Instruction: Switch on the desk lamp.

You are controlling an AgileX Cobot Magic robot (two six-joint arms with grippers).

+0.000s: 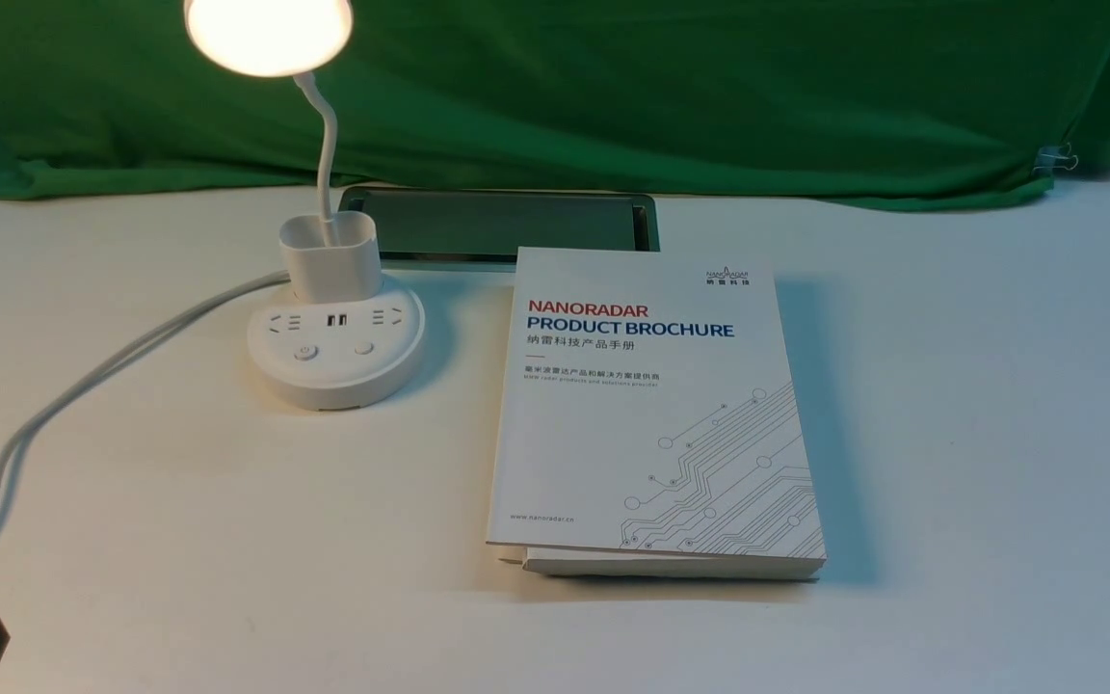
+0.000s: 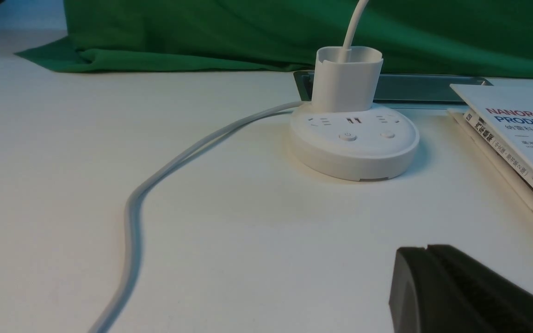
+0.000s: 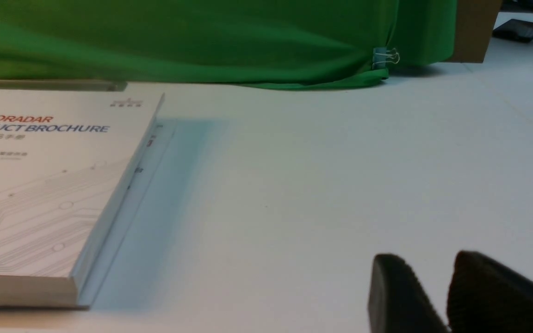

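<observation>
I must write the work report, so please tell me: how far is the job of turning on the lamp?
Already done, it seems: the desk lamp is on, its round head glowing bright. In hand: nothing that I can see; the left pincer touches neither the lamp nor its base, and the right pincer holds nothing. Left to do: probably nothing.

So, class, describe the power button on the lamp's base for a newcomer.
Find the glowing desk lamp before the green cloth. On its round base's top are two small round buttons. The power button is the left one, marked with a power symbol.
</observation>
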